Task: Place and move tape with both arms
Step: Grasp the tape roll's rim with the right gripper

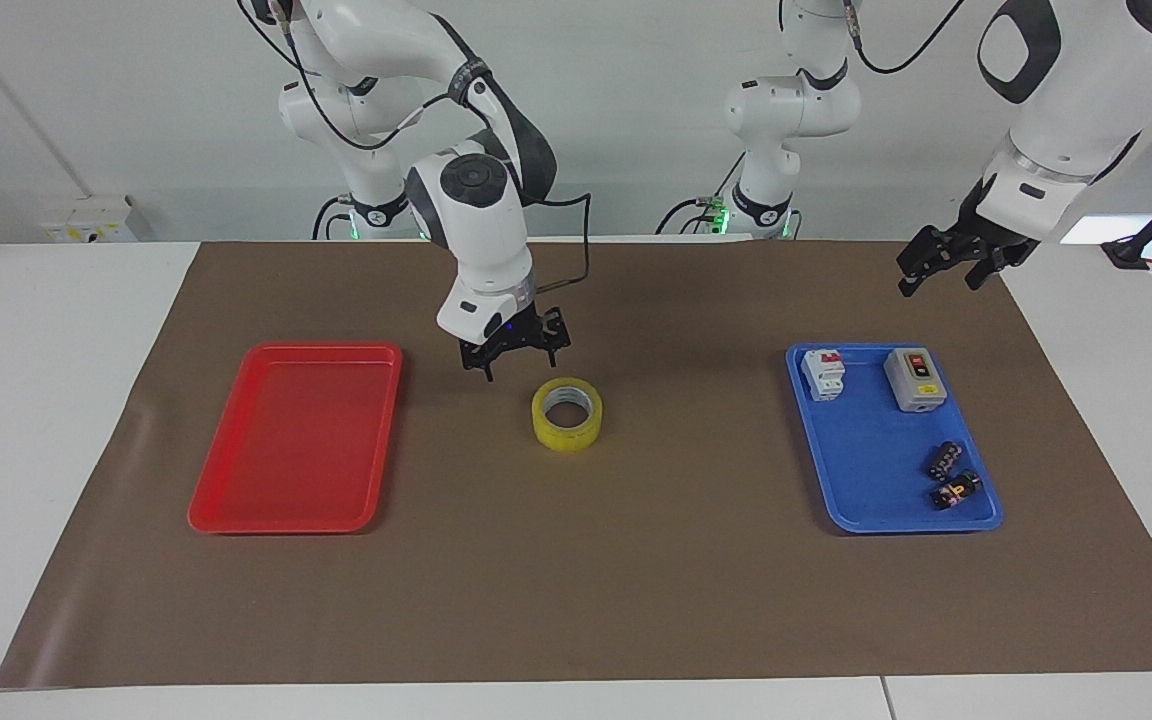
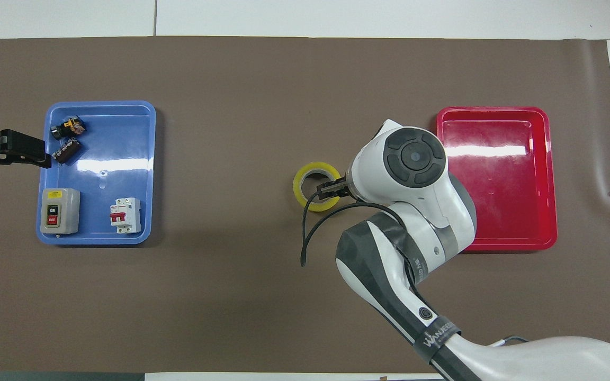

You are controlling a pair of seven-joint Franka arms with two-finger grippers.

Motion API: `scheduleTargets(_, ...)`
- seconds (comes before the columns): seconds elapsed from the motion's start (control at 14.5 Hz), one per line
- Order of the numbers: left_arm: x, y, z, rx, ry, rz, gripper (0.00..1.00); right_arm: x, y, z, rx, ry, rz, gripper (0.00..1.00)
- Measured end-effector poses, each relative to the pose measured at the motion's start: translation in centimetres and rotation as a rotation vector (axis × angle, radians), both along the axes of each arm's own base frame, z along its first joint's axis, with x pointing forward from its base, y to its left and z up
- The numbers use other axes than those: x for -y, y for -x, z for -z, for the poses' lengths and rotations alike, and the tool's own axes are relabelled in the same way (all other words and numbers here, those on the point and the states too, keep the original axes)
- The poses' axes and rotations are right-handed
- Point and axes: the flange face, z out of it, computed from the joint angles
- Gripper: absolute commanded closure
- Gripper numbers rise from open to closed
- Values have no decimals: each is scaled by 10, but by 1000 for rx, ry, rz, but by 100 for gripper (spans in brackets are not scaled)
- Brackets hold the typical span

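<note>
The tape [image 1: 567,413] [image 2: 298,186], a yellow ring with a white core, lies flat on the brown mat midway between the two trays. My right gripper [image 1: 520,368] [image 2: 330,190] hangs open well above the mat, beside the tape on the red tray's side, with nothing between its fingers. In the overhead view its tips overlap the roll's rim; the facing view shows a small gap. My left gripper [image 1: 939,285] [image 2: 37,151] is open and empty, raised over the mat's edge beside the blue tray [image 1: 866,470] [image 2: 104,180].
The empty red tray [image 1: 296,440] [image 2: 495,180] sits toward the right arm's end. The blue tray holds a white circuit breaker [image 1: 824,372], a grey switch box [image 1: 913,380] and two small black parts [image 1: 951,475]. The right arm's black cable [image 2: 310,227] hangs near the tape.
</note>
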Motion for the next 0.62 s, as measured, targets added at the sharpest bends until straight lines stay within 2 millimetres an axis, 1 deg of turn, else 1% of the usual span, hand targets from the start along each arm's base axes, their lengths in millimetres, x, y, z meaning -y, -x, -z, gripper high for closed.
scheduleTargets(0.14, 0, 0, 0, 1, 0, 1, 0, -5, 3, 27, 9, 16, -27, 0)
scheduleTargets(0.34, 2, 1, -1, 2, 0, 3, 0, -11, -3, 69, 19, 33, -49, 0)
scheduleTargets(0.41, 2, 1, -1, 2, 0, 3, 0, -12, -4, 79, 24, 29, -54, 0)
scheduleTargets(0.55, 1, 1, -1, 2, 0, 3, 0, -15, -5, 91, 23, 24, -60, 0)
scheduleTargets(0.62, 1, 1, -1, 2, 0, 3, 0, -17, -5, 94, 24, 23, -64, 13)
